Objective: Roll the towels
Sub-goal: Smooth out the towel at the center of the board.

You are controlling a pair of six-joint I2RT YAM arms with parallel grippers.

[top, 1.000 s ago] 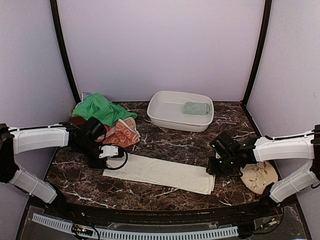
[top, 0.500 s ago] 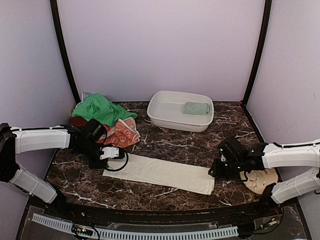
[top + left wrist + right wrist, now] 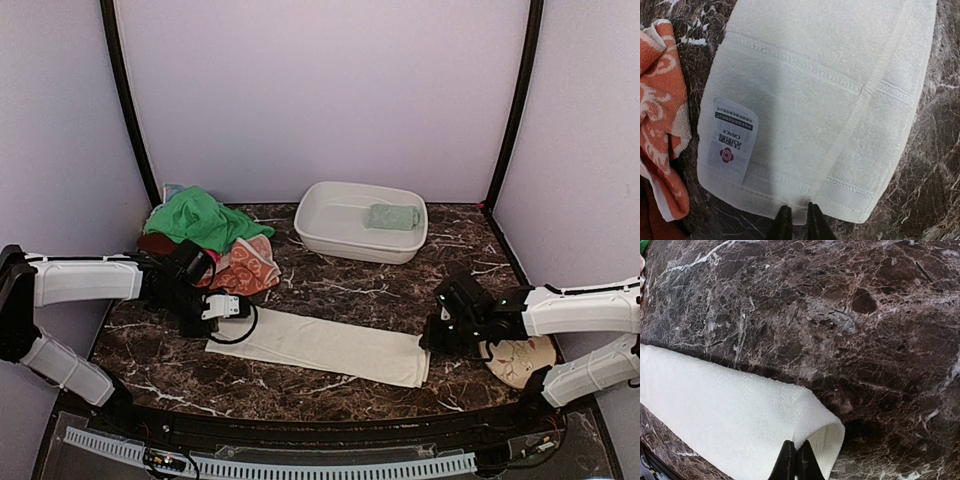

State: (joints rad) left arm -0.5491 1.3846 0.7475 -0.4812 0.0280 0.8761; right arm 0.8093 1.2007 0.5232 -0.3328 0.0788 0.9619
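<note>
Pinching cream towel ends: left tool on hem, right tool on lifted edge.

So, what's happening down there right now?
Left gripper closing on one end of the cream towel, right gripper shut on the other, edge curled up. Orange towel close beside the left end.

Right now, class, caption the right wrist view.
Right claw shut on the lifted end of the cream towel, marble tabletop behind.

label | on cream towel | red flower logo | print illegible
</note>
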